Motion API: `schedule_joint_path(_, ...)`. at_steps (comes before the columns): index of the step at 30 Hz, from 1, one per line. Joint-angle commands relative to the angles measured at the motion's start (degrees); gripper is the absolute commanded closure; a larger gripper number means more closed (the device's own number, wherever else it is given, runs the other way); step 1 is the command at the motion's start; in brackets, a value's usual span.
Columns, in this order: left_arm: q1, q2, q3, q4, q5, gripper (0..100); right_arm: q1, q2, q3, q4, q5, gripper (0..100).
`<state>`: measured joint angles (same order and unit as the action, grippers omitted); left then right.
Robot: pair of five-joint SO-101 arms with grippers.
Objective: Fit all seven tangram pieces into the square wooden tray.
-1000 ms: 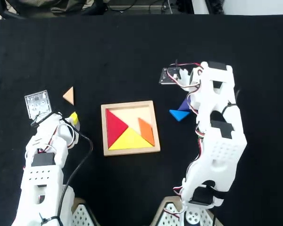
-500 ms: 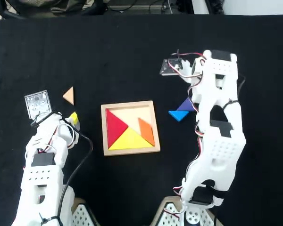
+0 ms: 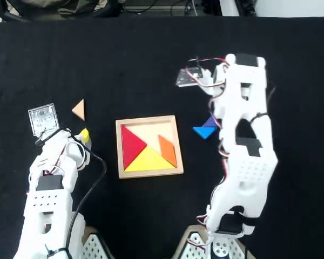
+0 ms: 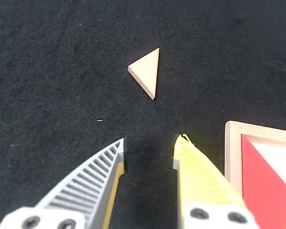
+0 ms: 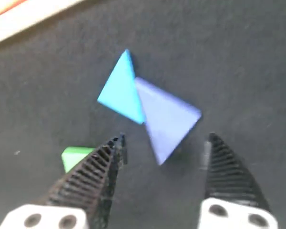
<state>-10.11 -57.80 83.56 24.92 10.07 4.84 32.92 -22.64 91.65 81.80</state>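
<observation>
Right arm (image 3: 243,108) shifted left | right gripper (image 5: 165,138) apart over purple piece (image 5: 171,119) | left gripper (image 4: 151,140) apart | green bit (image 5: 75,156), perhaps a piece.

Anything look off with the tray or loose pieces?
Nothing damaged or spilled. One oddity: right of the tray, the blue triangle and the purple piece lie touching along an edge, so gripping one would likely nudge the other.

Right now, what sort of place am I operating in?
Probably a lab or hobby workbench: a black-covered table, a white left arm and right arm mounted at its edge, a wooden puzzle tray between them, loose cables behind.
</observation>
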Motion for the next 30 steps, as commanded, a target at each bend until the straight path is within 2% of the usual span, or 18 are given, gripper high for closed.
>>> schedule_joint_path(1,1.19,-0.26,-0.57,-1.14,0.44,82,-2.55,0.66,-2.59,-1.67,1.49,70.9)
schedule_joint_path(5,1.27,-0.26,-0.57,-1.14,0.44,82,-2.37,2.51,-2.59,0.88,8.0,70.9)
schedule_joint_path(9,1.27,-0.26,-0.57,-1.14,0.44,82,-0.26,3.74,-2.68,1.05,11.08,70.9)
schedule_joint_path(15,1.27,-0.26,-0.57,-1.14,0.44,82,3.16,5.67,-2.68,-3.78,11.34,70.9)
schedule_joint_path(30,1.27,-0.26,-0.57,-1.14,0.44,82,2.81,11.3,-2.68,-5.45,13.01,70.9)
